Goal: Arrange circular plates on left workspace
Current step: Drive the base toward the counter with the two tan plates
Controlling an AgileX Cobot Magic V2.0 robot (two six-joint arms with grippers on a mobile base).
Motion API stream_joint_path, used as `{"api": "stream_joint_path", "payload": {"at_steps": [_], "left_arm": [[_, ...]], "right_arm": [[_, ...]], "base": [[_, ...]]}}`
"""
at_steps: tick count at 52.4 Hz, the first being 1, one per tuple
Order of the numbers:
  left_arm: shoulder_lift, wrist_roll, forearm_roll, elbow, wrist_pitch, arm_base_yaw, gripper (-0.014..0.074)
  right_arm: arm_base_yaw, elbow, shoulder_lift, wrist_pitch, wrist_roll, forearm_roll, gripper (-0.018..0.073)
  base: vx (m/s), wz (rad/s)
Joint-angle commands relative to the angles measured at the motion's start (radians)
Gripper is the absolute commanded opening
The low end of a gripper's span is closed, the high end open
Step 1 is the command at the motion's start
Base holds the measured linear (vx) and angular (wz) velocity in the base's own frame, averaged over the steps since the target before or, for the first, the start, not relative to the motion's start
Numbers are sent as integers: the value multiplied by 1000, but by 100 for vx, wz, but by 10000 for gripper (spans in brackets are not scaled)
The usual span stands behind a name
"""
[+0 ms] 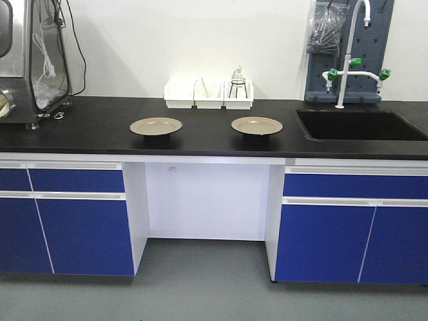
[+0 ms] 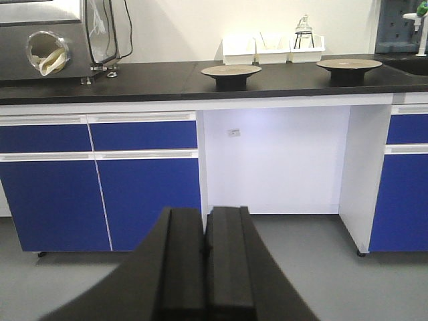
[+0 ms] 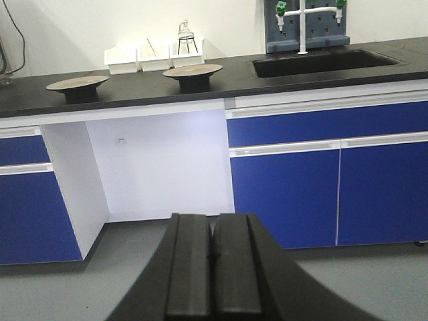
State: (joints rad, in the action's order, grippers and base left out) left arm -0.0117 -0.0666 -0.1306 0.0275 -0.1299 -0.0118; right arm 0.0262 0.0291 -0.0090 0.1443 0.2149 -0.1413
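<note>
Plates come first in the front-facing view. Two circular plates stand on the black countertop [image 1: 100, 127], well apart from each other. The first plate [image 1: 156, 126] is toward the steel cabinet [image 1: 27, 60], and the second plate [image 1: 257, 125] is nearer the sink [image 1: 361, 125]. Behind them three white bins [image 1: 208, 93] stand in one row at the wall. The steel cabinet is cut off by the picture edge. One faucet [image 1: 348, 53] with green knobs rises behind the sink. A small mark [image 1: 172, 168] on the white panel under the counter is too small to read.

In the left wrist view the left gripper [image 2: 205, 261] fills the bottom edge. Its two fingers are pressed together with nothing between them, and their lower part is cut off. It hangs low before the blue cabinet doors [image 2: 147, 194], well apart from both plates, which are seen almost edge-on.

In the right wrist view the right gripper [image 3: 212, 267] looks the same: its fingers are pressed together, it holds nothing, and it is well apart from the plates on the countertop.
</note>
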Motion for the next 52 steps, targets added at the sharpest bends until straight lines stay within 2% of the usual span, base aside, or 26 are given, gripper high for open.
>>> {"api": "stream_joint_path", "payload": {"at_steps": [1, 21, 52], "left_arm": [[-15, -7, 11, 20, 81, -6, 2], [-15, -7, 11, 20, 81, -6, 2], [-15, -7, 11, 20, 81, -6, 2]], "right_arm": [[-4, 21, -15, -80, 2, -5, -3], [-4, 21, -15, -80, 2, -5, -3], [-4, 21, -15, -80, 2, -5, -3]], "base": [[17, 5], [29, -4], [48, 1]]}}
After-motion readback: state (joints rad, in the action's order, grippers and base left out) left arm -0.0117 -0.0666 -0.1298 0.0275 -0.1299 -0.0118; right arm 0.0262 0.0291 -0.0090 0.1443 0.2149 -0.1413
